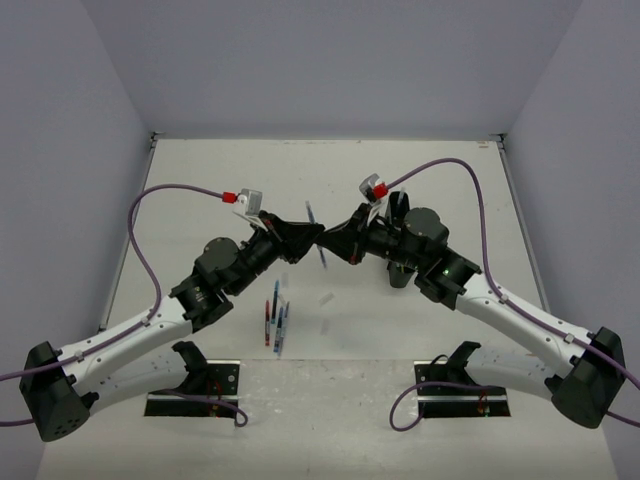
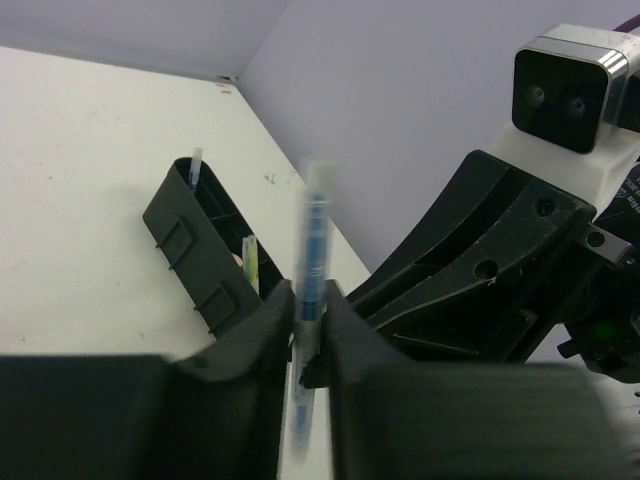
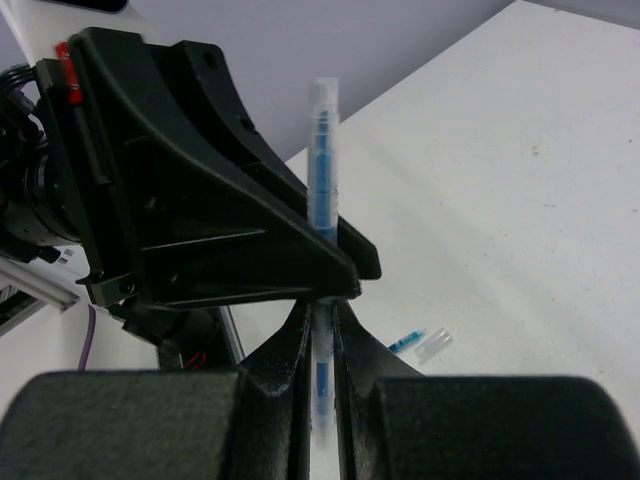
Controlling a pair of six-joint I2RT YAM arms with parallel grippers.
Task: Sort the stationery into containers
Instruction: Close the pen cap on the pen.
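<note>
Passing a blue pen (image 3: 322,170) between the two grippers above the middle of the table (image 1: 400,180), by the look of it. Finding the right gripper (image 3: 322,312) closed hard on the pen partway along its barrel, no gap at either finger, pen upright in that view and clear of the surface. Finding the left gripper (image 2: 310,300) set around the same pen, fingers close against the barrel; cannot tell whether gripping or loose, given blur on the pen. Locating the black box standing on the table beyond the left fingers, with a pale pen (image 2: 195,165) poking up at its far end and a yellow-green pen (image 2: 250,262) nearer. Noting also a small cluster of loose pens (image 1: 275,320) on the table near the arm bases, unsorted, plus a clear cap (image 3: 435,343) lying near the blue end of one of them. Judged early in the job. Recommended for a sound transfer: keep the right grip firm until the left fingers stand visibly clear of the barrel on both sides; draw the left arm back along its own line, not sideways, to avoid twisting the pen; then carry low over the box, line up lengthwise with a compartment, and release only close above it. Risk to watch: pivoting of the pen in a two-point pinch if pulled before full release.
</note>
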